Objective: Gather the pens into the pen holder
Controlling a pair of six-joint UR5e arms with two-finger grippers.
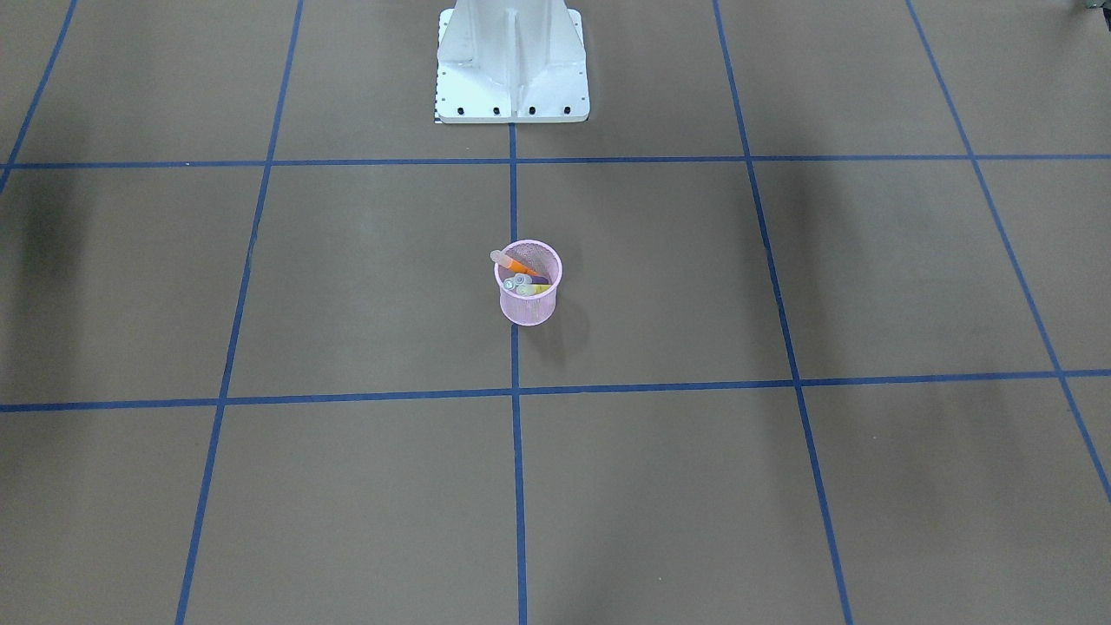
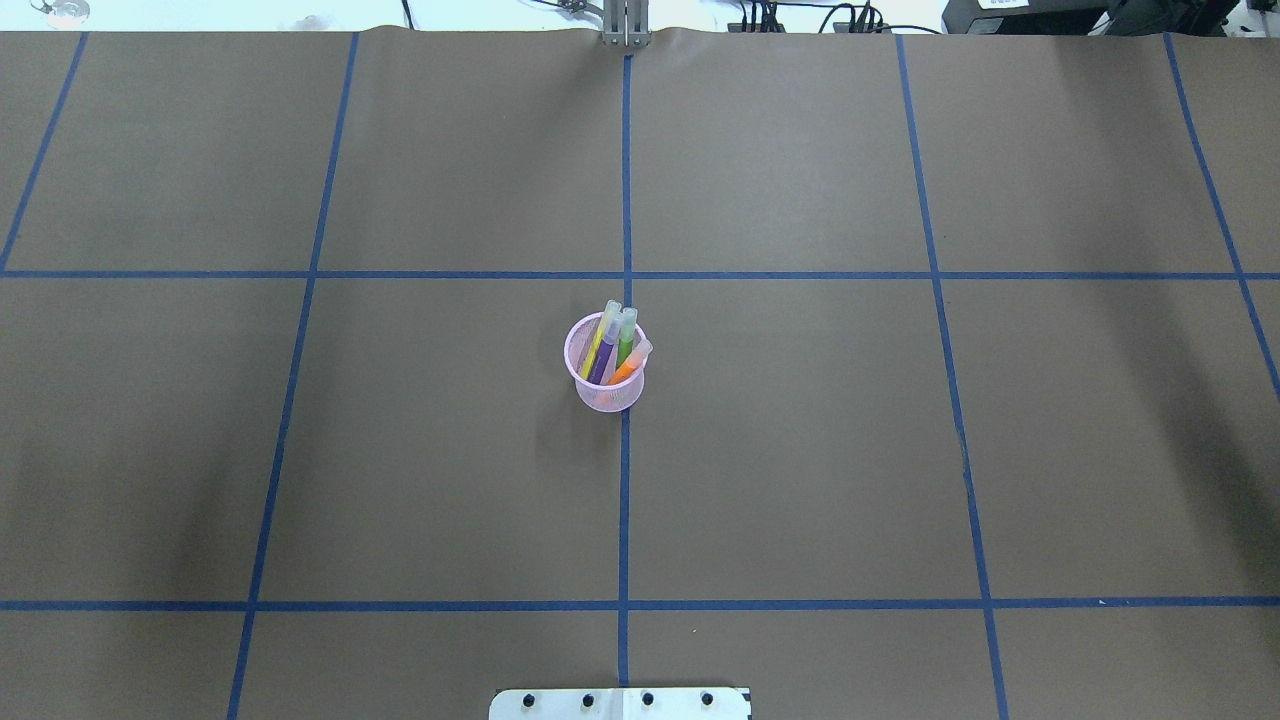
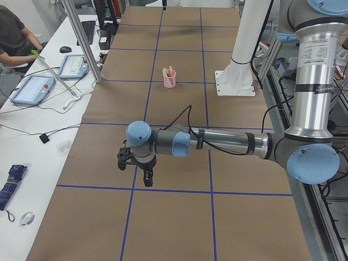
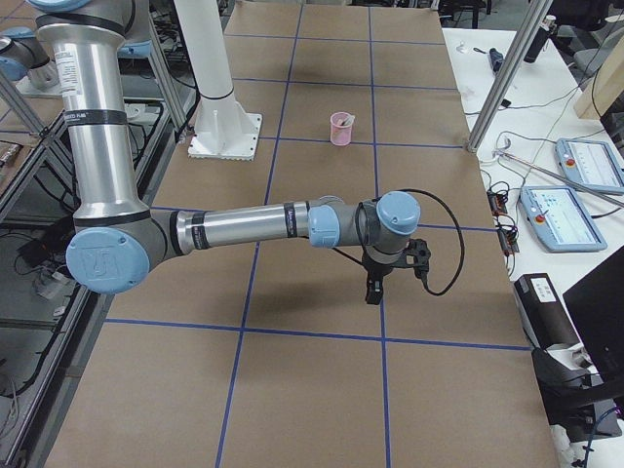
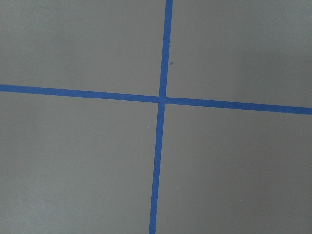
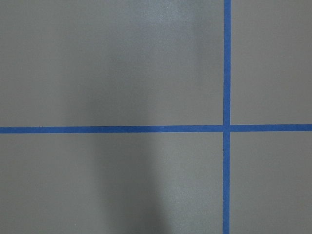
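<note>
Inside the cup [image 2: 610, 398], four pens [image 2: 604, 358] lean toward twelve o'clock; whether left gripper [image 3: 147, 182] or right gripper [image 4: 371, 295] gapes, unclear.

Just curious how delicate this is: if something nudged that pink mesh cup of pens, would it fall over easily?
Probably fairly easily. The pen holder is wire mesh, so likely light, and narrows toward its base. The pens lean and stick out above its rim, likely making it top-heavy. Pushed low, it might just slide on the flat table.
</note>
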